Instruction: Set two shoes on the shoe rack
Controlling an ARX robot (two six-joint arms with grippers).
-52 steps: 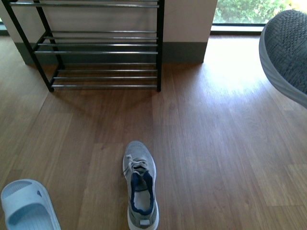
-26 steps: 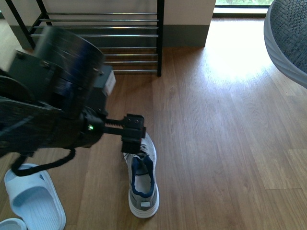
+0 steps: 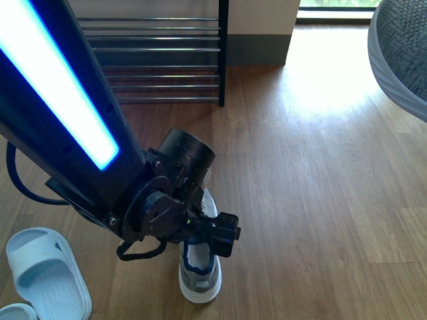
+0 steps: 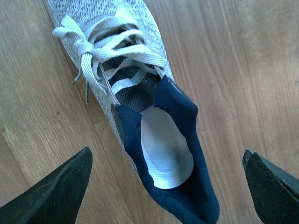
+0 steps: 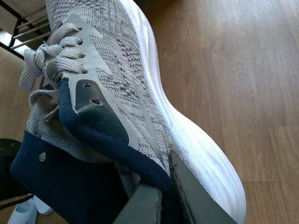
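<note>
One grey sneaker (image 3: 199,280) lies on the wood floor with its toe toward the shoe rack (image 3: 160,50) at the back. My left arm (image 3: 153,207) hangs low over it and hides its front half. In the left wrist view my left gripper (image 4: 166,186) is open, with the sneaker's (image 4: 163,140) navy heel opening between the wide-spread black fingers (image 4: 56,186), which do not touch it. The other grey sneaker (image 5: 121,79) is lifted off the floor. My right gripper (image 5: 163,198) is shut on its navy collar. Its sole and knit show at the front view's upper right (image 3: 400,53).
A white slipper (image 3: 47,280) lies on the floor at the front left, with the edge of another at the corner. The rack's black frame and chrome bars (image 5: 23,32) stand against a wall. Sunlit floor spreads to the right below a window.
My left arm has swung into view and dropped over the floor sneaker, its gripper now straddling the heel opening. The right gripper's sneaker stays raised at the upper right.
</note>
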